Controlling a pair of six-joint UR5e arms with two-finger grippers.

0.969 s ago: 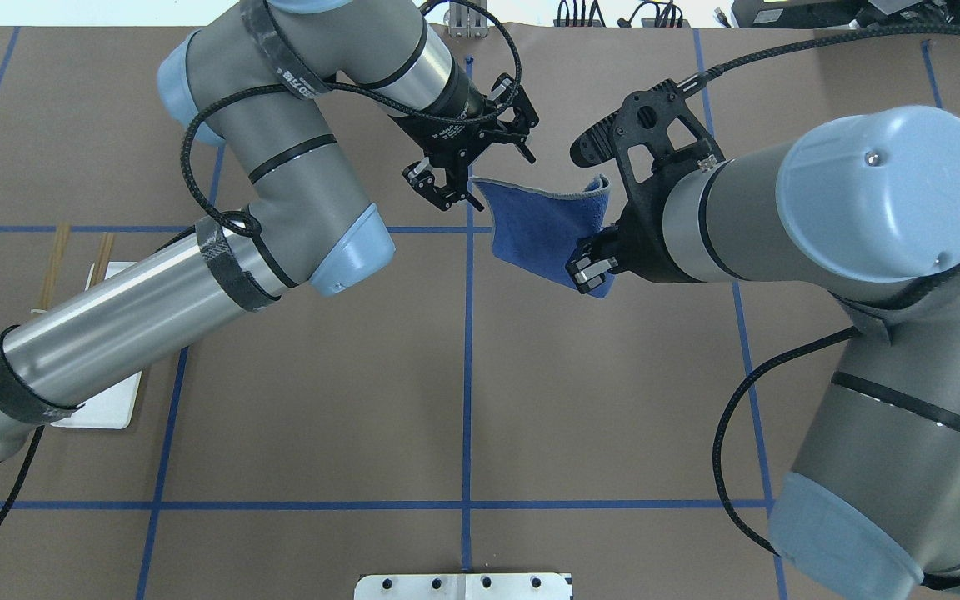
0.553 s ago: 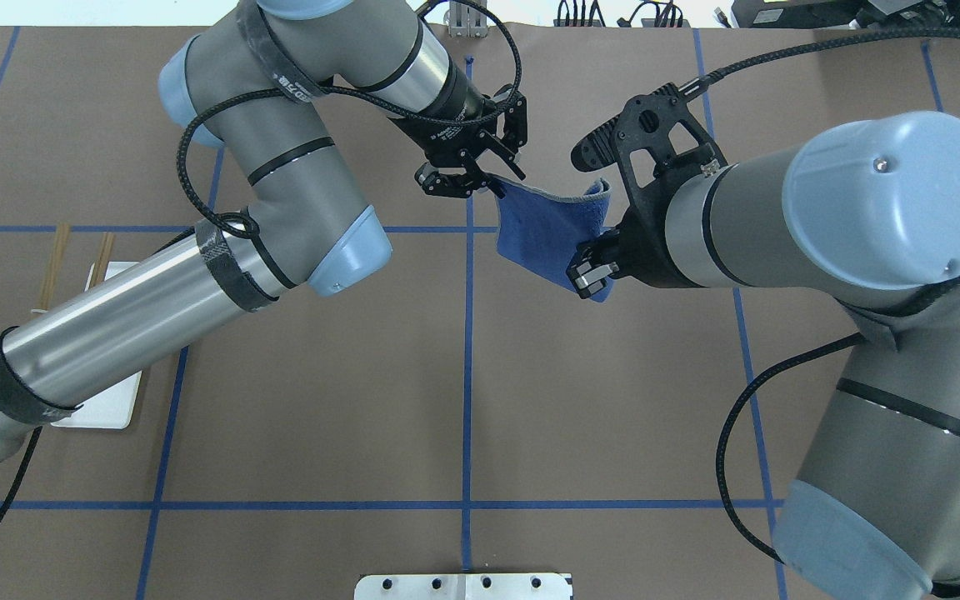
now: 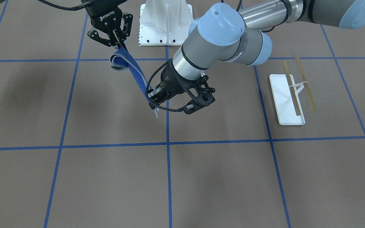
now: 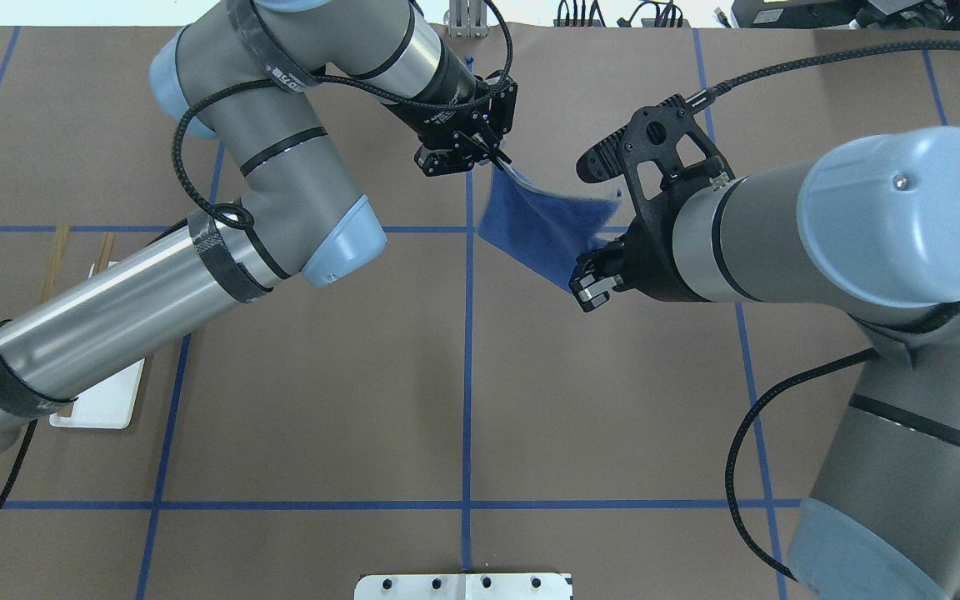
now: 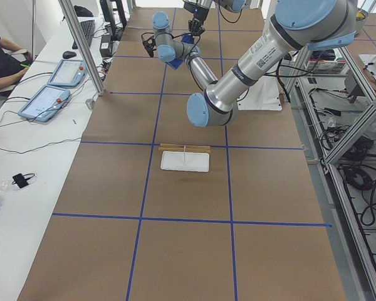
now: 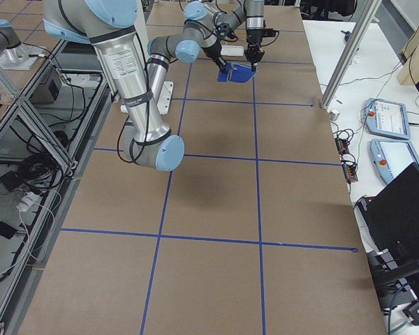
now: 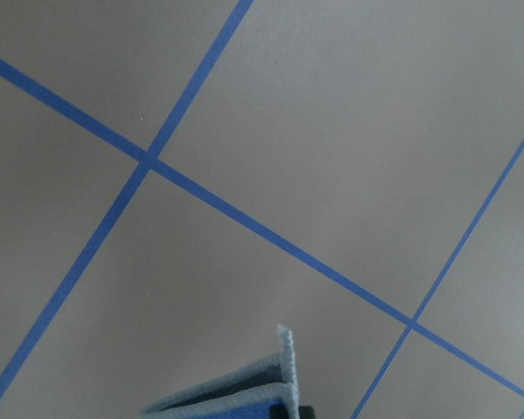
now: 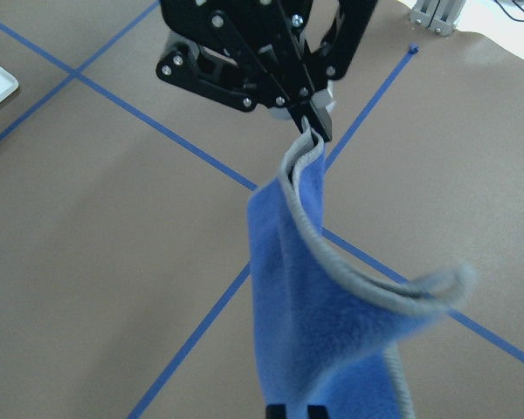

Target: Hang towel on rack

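Left gripper (image 4: pixel 492 158) is pinching a towel (image 4: pixel 538 225) corner and right gripper (image 4: pixel 585 285) is clamping another. The cloth is sagging between them. Looking light and floppy; stitched corners are probably the best hold, stretched taut.

The left gripper (image 4: pixel 494 157) has clamped shut on the towel (image 4: pixel 540 227)'s free corner.

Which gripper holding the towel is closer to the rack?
The left gripper, shut on the towel at its far corner; the right gripper is farther from the rack.
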